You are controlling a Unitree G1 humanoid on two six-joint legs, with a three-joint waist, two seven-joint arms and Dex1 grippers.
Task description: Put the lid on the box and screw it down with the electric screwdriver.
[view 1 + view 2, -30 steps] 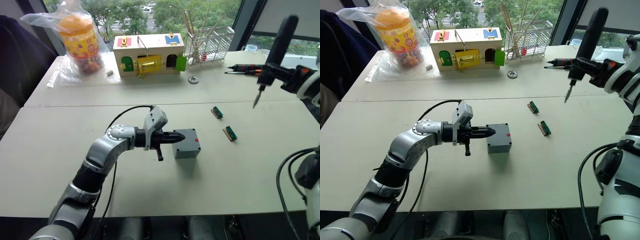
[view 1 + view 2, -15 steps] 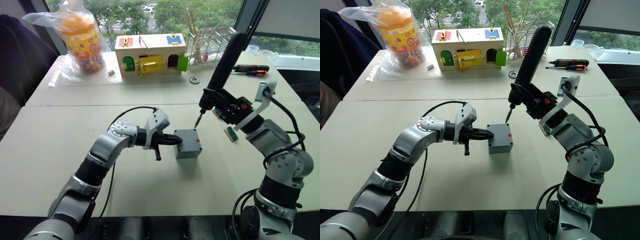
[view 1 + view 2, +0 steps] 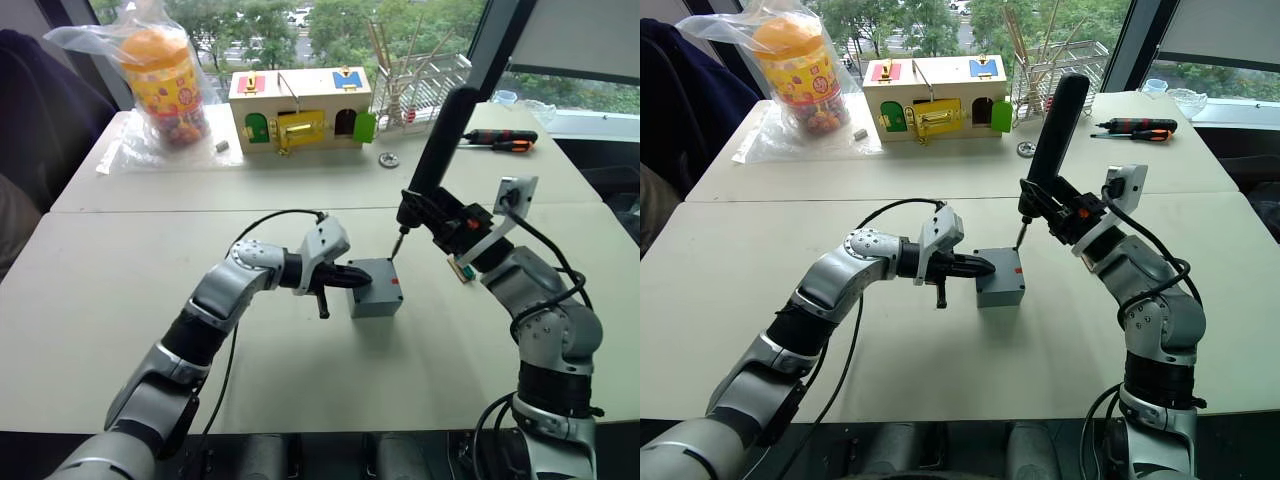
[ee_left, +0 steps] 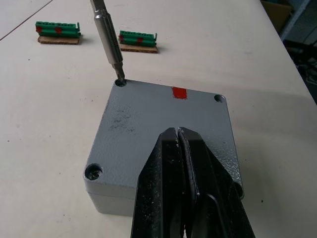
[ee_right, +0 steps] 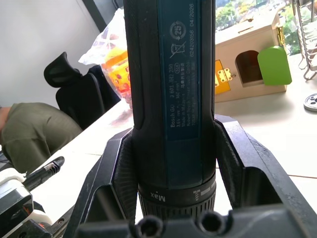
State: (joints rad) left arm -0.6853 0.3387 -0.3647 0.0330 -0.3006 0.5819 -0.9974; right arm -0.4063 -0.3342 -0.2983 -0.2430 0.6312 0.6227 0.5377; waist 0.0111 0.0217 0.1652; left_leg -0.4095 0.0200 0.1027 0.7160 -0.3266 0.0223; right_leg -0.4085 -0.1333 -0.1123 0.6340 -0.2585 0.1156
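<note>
Fingers of the left tool [image 4: 179, 148] were pressed together, their tips resting on the lid [image 4: 163, 129], which sat on the box [image 3: 375, 287] at the centre of the frame. The right tool [image 5: 173, 163] clamped the screwdriver [image 3: 1052, 125], its bit [image 4: 108, 37] set in the lid's corner hole. Two green connector strips [image 4: 138, 39] lay on the pale counter [image 3: 120, 290]; a wooden box [image 3: 298, 108] stood at upper centre by the windows.

Two pale tables [image 3: 120, 330] meet edge to edge before tall windows [image 3: 330, 25] (green trees outside); a dark chair [image 3: 35, 110] stands beside them.
</note>
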